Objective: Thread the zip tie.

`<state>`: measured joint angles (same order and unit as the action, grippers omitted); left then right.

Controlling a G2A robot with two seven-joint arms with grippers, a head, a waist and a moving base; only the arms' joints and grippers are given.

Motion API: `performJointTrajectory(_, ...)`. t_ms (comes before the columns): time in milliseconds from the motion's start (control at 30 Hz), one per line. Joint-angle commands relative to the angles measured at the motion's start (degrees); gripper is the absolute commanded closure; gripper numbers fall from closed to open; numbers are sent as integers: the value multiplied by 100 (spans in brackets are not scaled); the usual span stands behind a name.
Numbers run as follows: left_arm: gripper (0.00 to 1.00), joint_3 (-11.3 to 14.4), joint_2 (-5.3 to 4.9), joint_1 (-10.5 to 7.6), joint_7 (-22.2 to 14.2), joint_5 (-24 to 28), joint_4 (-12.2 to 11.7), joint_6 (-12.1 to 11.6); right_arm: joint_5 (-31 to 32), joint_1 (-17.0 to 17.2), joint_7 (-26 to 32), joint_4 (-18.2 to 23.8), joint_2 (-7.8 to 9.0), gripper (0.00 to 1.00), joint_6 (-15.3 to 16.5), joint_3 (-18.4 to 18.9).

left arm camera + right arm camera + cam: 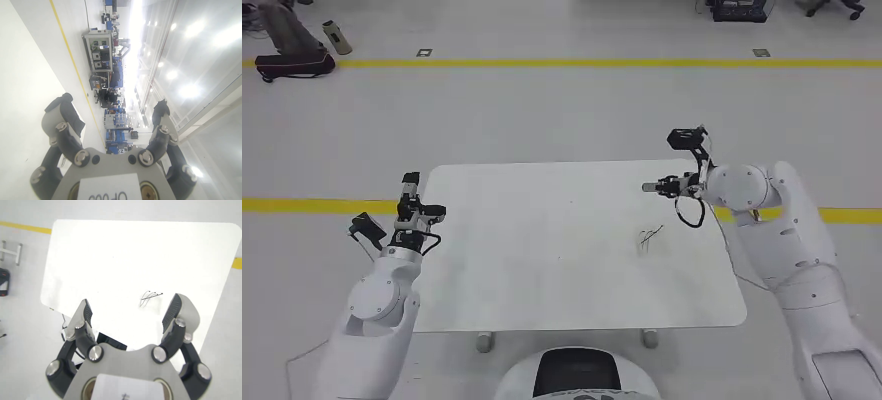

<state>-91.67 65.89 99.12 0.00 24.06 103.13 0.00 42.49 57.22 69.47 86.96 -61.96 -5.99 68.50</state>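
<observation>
right gripper (131,299) was spread wide, nothing between its ribbed pads (173,308), holding nothing. it hung above the table's (113,256) right far part, seen in the top view at (657,186). just ahead of it, past the fingertips and down on the table surface, lay the zip ties (149,296), a small loose bunch of thin black strips, curved and overlapping. they sat within the span of the open fingers, closer to one finger than the other, touching neither. from above the zip ties (649,237) lay on the table's (542,280) right half, apart from the right gripper and on its robot-ward side. left gripper (114,100) was also wide open and empty, pointed up and away at the room. top view put it (420,198) just off the table's left edge, well apart from the zip ties, with most of the table width between. beyond the table a yellow floor line (542,63) ran across, with a black bag (292,65) at its far left end.
</observation>
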Motion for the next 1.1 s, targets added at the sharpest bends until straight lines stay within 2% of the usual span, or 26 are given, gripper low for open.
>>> performJointTrajectory(0,0,0,0,0,0,0,0,0,203,-141,93,-93,-48,0,-129,-332)
performJointTrajectory(133,0,0,0,0,0,0,0,0,355,-242,287,-345,-144,0,-571,-767)
performJointTrajectory(433,0,0,0,0,0,0,0,0,355,-242,287,-345,-144,0,-571,-767)
performJointTrajectory(500,0,0,0,0,0,0,0,0,756,-248,253,-290,-132,0,-503,-883)
performJointTrajectory(633,0,0,0,0,0,0,0,0,1864,-283,594,-129,-190,0,-1140,-1397)
performJointTrajectory(667,0,0,0,0,0,0,0,0,1988,-315,713,-145,-229,0,-1323,-1531)
performJointTrajectory(800,0,0,0,0,0,0,0,0,2333,-406,956,-464,-416,0,-1349,-1599)
performJointTrajectory(1067,0,0,0,0,0,0,0,0,2548,-128,1017,-1077,-949,0,-1349,-1115)
